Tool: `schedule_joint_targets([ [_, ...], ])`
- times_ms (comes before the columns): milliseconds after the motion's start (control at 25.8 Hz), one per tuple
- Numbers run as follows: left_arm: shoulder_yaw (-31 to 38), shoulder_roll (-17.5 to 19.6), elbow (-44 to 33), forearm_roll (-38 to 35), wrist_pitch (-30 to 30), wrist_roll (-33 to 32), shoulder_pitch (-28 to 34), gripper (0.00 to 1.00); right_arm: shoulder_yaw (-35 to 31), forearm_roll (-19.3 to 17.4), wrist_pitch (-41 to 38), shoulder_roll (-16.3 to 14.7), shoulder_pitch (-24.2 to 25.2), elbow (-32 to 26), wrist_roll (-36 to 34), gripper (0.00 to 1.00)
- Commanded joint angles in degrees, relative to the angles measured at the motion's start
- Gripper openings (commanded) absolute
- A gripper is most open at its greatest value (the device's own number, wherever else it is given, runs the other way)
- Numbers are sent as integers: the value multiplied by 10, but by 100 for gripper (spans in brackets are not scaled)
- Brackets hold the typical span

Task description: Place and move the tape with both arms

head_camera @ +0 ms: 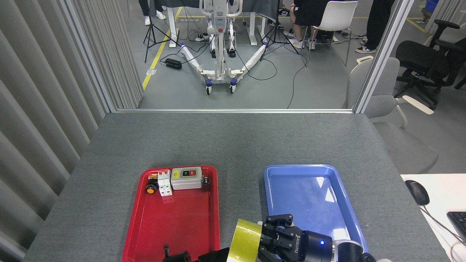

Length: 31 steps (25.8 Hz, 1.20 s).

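Between the red tray (145, 233) and blue tray (276, 174), the right pincer (263, 238) pinches the tape (244, 240).

One head camera is looking forward and down over the grey table (233, 145), its near edge closest, taking in the room beyond.

Two trays lie side by side on the bench (233, 145): left tray (145, 233), right tray (346, 214). A switch box (186, 178) sits at the left tray's far end. The tape (244, 242) is held up between the trays, the right tool (271, 236) touching it.
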Motion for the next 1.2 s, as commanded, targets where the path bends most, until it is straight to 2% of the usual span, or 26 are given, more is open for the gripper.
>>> schedule_joint_targets([
  [0, 3, 0, 15, -5, -23, 3, -3, 63, 0, 0, 2, 0, 0, 0, -2, 17],
  [39, 4, -1, 29, -5, -40, 3, -4, 100, 0, 0, 2, 0, 0, 0, -2, 17],
  [155, 15, -2, 59, -5, -105, 3, -6, 100, 0, 0, 2, 0, 0, 0, -2, 17],
  [232, 16, -2, 66, -5, -121, 3, -6, 100, 0, 0, 2, 1, 0, 0, -1, 17],
  [542, 33, -2, 66, -2, -125, 3, -8, 100, 8, 0, 2, 7, 0, 1, -2, 17],
  [697, 80, -3, 80, 0, -125, 4, -27, 100, 6, 0, 2, 7, 0, 1, -2, 17],
  [814, 122, -1, 119, -12, -127, 5, -60, 100, -14, -7, 2, 9, 0, 1, -2, 17],
  [891, 144, 0, 145, -57, -131, 26, -80, 100, -63, -12, 2, 9, 3, 7, -3, 17],
  [969, 178, 7, 146, -179, -156, 96, -84, 100, -123, -17, 2, 20, 6, 29, -3, 17],
  [1007, 205, 8, 145, -260, -177, 162, -84, 100, -153, -19, 2, 35, 6, 41, -2, 17],
  [1085, 254, 8, 114, -455, -193, 367, -83, 100, -229, -13, 2, 68, 5, 75, 1, 17],
  [1162, 266, 0, 38, -636, -163, 555, -74, 100, -284, -9, 2, 88, 0, 103, 8, 16],
])
